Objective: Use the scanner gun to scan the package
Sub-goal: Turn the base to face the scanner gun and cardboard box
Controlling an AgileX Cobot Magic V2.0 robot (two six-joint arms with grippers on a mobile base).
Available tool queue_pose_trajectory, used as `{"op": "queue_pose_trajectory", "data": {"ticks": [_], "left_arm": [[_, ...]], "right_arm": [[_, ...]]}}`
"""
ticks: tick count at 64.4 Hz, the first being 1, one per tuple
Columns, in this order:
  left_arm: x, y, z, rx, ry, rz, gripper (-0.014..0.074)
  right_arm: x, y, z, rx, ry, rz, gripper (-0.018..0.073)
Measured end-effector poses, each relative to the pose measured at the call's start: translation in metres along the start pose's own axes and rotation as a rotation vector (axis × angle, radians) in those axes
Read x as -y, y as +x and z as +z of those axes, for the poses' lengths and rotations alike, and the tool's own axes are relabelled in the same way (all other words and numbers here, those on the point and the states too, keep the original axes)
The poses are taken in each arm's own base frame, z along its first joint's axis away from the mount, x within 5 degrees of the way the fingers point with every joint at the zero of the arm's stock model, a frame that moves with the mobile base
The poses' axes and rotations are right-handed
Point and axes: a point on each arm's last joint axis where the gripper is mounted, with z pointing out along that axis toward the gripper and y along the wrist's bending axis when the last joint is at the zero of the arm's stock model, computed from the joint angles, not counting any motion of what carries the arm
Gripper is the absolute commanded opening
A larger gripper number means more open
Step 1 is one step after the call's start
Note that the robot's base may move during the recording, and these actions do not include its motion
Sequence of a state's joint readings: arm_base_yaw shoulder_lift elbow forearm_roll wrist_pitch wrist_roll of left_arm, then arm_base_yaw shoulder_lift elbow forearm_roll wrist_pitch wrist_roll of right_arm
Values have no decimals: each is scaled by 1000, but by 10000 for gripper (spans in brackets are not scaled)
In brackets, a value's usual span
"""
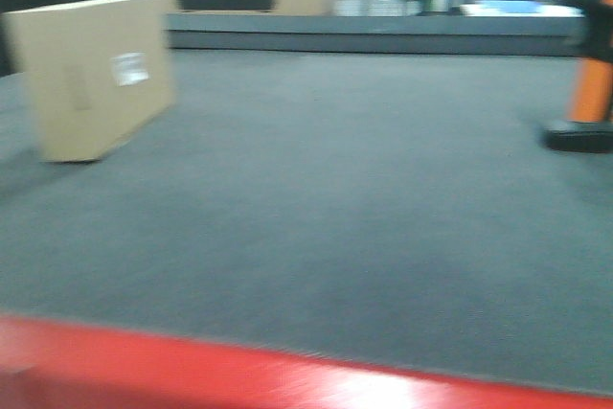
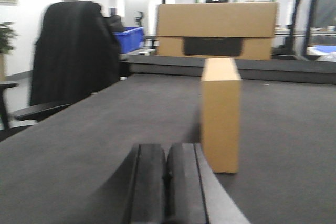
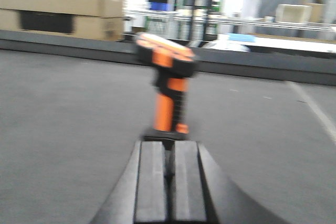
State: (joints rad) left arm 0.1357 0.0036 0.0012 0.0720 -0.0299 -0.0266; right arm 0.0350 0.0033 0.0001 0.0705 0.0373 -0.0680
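A dark grey felt counter (image 1: 335, 217) fills the scene, with a red strip (image 1: 192, 371) along its near edge and a workshop behind it. All views are somewhat blurred.

Far to the left of the left end effector (image 2: 167, 150), a chair draped in a black jacket (image 2: 73, 56) stands off the counter, clear of any path. The left end effector is clenched, pads pressed together with nothing between them. The package (image 2: 220, 114) stands on the counter just ahead of it and slightly to its right, narrow face toward it. The front view shows a white label (image 1: 129, 68) on the broad side. A nudge from this closed end effector could tip the box or swing the label away from the scanner.

Beyond the package, a large cardboard box (image 2: 217, 30) sits at the counter's far edge, well apart.

The right end effector (image 3: 169, 148) is also clenched and empty. The scanner gun (image 3: 168, 87) stands upright on its small base directly ahead of it, close. Advancing without opening would likely knock the gun over, since the heavy head sits high over a narrow foot. Nothing lies between gun and package.
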Motion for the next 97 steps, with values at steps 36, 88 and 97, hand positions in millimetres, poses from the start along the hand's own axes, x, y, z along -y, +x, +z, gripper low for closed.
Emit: {"op": "queue_pose_trajectory", "data": {"ticks": [36, 88, 97], "left_arm": [[3, 0, 0, 2, 45, -5, -111], [3, 0, 0, 2, 47, -5, -111], [3, 0, 0, 2, 47, -5, -111]], "right_arm": [[0, 0, 0, 0, 0, 0, -162], [0, 0, 0, 0, 0, 0, -162], [0, 0, 0, 0, 0, 0, -162]]}}
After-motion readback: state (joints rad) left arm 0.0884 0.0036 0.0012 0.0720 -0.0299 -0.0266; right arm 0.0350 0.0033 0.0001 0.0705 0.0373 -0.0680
